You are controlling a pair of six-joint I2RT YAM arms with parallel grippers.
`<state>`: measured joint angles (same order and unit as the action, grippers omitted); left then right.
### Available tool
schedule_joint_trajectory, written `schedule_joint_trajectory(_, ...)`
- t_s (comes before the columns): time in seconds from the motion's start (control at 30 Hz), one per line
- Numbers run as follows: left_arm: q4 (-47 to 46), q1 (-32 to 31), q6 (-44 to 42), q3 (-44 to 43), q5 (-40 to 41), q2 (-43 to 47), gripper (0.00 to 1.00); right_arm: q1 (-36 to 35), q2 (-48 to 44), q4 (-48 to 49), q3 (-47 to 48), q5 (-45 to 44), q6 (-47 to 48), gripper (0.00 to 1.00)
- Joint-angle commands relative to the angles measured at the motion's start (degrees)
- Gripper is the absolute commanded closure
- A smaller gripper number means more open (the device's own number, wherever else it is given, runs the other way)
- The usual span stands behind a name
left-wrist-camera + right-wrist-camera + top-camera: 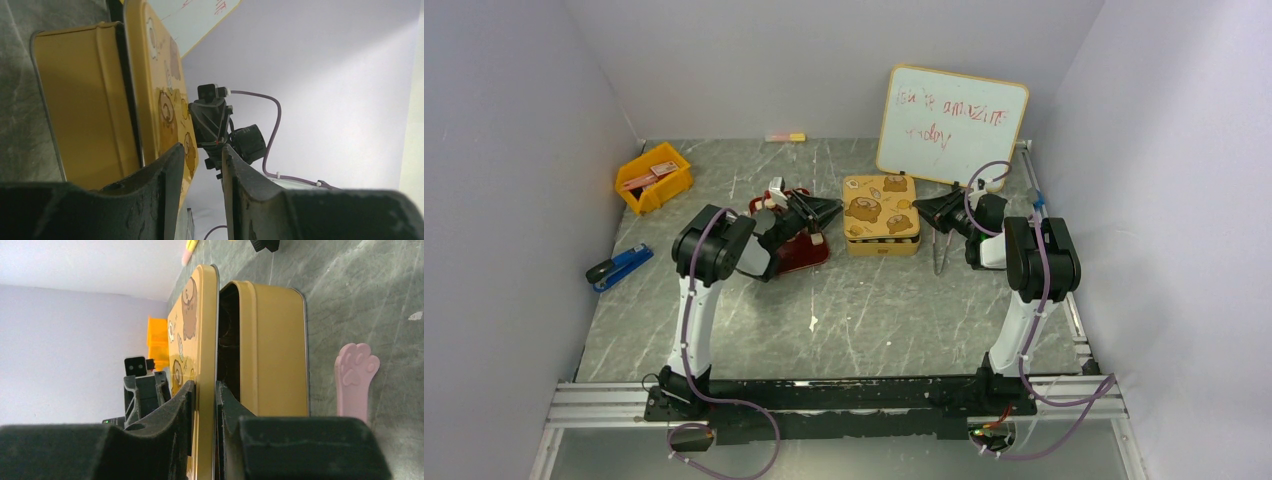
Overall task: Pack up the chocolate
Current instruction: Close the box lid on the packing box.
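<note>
1. A grey marbled worktop (874,310) is closed in by pale walls (514,150) on three sides.
2. A whiteboard (952,122) leans at the back right corner.
3. A yellow bin (654,178) sits at the back left corner, and a blue stapler (619,266) lies by the left edge.
4. The tin (881,215) stands mid-worktop, toward the back.
5. The right gripper (205,386) pinches the edge of the lid (200,330).
6. The left gripper (202,147) is at the tin's left side, its jaws narrowly apart.
7. The chocolate cannot be made out in any view.
</note>
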<state>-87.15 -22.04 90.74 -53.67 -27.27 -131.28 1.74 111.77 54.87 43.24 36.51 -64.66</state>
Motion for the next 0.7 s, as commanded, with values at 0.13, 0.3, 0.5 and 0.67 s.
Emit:
schedule_joint_trajectory(0.13, -7.8, 0.1, -3.2, -0.1, -1.2, 4.5, 0.62, 0.0, -4.1, 1.3, -0.4, 0.1, 1.4, 1.0)
schedule_joint_trajectory(0.3, -5.5, -0.1, -4.7, 0.5, -1.0, 5.8, 0.62, 0.0, -5.1, 0.5, -0.8, 0.2, 1.7, 1.0)
schedule_joint_trajectory(0.5, -4.2, -0.3, -5.6, 1.3, -0.9, 6.7, 0.62, 0.0, -5.5, 0.5, -1.5, 0.3, 1.9, 1.0)
schedule_joint_trajectory(0.67, -2.9, -0.5, -6.6, 1.8, -0.7, 7.4, 0.62, 0.0, -5.2, 1.0, -2.1, 0.4, 1.8, 1.0)
